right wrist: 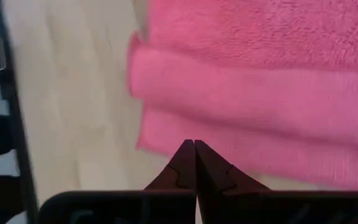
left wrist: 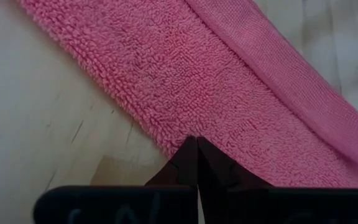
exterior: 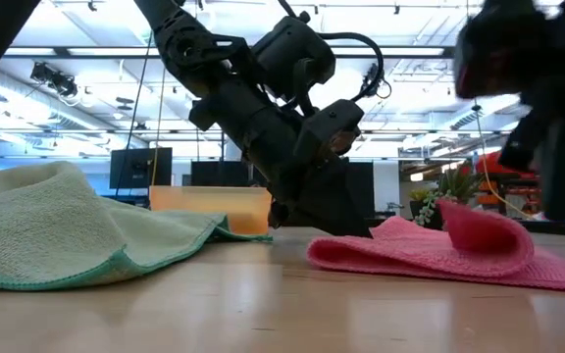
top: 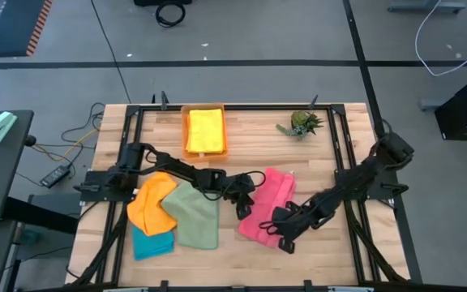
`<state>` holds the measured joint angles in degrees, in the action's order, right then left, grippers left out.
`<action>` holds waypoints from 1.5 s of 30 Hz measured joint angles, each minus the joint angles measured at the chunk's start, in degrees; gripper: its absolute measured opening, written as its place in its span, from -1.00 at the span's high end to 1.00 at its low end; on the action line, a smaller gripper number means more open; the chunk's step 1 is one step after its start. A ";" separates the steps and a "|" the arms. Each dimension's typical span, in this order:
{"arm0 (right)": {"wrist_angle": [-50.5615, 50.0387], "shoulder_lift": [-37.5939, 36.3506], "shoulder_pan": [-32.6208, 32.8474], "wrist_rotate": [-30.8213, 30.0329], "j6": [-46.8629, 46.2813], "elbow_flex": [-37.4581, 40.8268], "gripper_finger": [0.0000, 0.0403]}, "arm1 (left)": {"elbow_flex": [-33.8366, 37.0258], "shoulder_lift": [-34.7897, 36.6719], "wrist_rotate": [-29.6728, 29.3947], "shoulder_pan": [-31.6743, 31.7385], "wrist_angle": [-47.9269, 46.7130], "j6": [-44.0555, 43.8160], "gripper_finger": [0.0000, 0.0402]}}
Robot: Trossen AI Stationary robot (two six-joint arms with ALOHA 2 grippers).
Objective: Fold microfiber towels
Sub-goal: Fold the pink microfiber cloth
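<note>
A pink microfiber towel [top: 267, 201] lies folded on the table's middle right, with a raised fold [exterior: 479, 233] along it. My left gripper [left wrist: 196, 140] is shut, its tip on the towel near the towel's left edge. My right gripper [right wrist: 194, 143] is shut over the towel's near end. An orange towel [top: 152, 203], a sage green towel [top: 194, 212] and a teal towel [top: 152, 242] lie heaped at the left, each overlapping the one beside it. A yellow towel [top: 205, 128] lies in the orange tray [top: 186, 130]. My left gripper sets its shut fingertips on the pink towel's fuzzy top face, just inside its left edge [left wrist: 182, 121]. It comes slanting down from the table's left. The towel lies flat on the table there. My right gripper hangs over the towel's layered near edge [right wrist: 166, 134]; whether it touches, I cannot tell.
A small green plant [top: 302, 123] stands at the far right. The orange tray sits at the far middle. Bare wood [top: 314, 259] shows along the near edge and right of the pink towel. The black frame rails [top: 355, 186] run along both sides.
</note>
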<state>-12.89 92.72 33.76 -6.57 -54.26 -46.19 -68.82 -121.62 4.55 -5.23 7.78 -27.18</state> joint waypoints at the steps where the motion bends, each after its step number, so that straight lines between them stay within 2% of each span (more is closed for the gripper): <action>1: 0.01 -0.72 0.28 -1.34 0.00 0.00 0.99 | 0.00 0.00 -0.01 0.00 -0.03 0.00 0.97; 5: 3.62 -2.71 -2.73 -10.19 0.68 -0.04 0.99 | 0.04 -0.06 -0.03 0.02 -0.11 -0.02 0.98; 7: 8.80 -0.48 -5.45 -8.69 3.97 -0.07 0.99 | 0.09 -0.09 -0.03 0.02 -0.06 -0.02 0.97; 10: 12.52 4.11 -7.90 -3.10 6.22 -0.08 0.99 | 0.09 -0.10 -0.06 0.16 -0.08 -0.02 0.97; 15: 12.17 7.01 -6.42 -0.32 5.41 -0.04 0.99 | 0.09 -0.13 0.16 0.20 -0.11 -0.68 0.97; 22: 3.86 6.19 -2.08 0.86 1.73 -0.16 0.99 | 0.11 -0.15 0.22 0.22 -0.21 -0.72 0.98; 28: -1.61 1.50 1.25 1.40 -2.96 0.00 0.99 | 0.11 -0.17 0.20 0.21 -0.21 -0.63 0.98; 31: -8.14 -2.78 2.37 -1.64 -5.53 0.00 0.99 | 0.13 -0.20 0.23 0.22 -0.21 -0.63 0.97; 34: -14.40 -7.37 2.27 -10.25 -6.72 -0.04 0.99 | 0.13 -0.20 0.29 0.24 -0.19 -0.63 0.96; 36: -18.48 -8.89 -0.52 -15.17 -6.50 0.03 0.99 | 0.13 -0.20 0.48 0.24 -0.17 -0.63 0.97; 38: -18.52 -9.61 -5.43 -16.80 -4.41 1.60 0.99 | 0.18 -0.22 0.85 0.26 0.00 -0.66 0.98; 42: -11.73 -9.61 -17.65 -9.67 2.36 6.88 0.99 | 0.20 -0.24 1.29 0.20 0.05 -0.70 0.96; 45: -7.35 -9.61 -23.28 -6.65 6.74 8.86 0.99 | 0.20 -0.24 1.86 -0.04 0.08 -0.92 0.98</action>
<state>-20.24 83.11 10.48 -13.22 -47.52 -37.34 -68.62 -121.86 6.41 -5.27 7.86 -28.09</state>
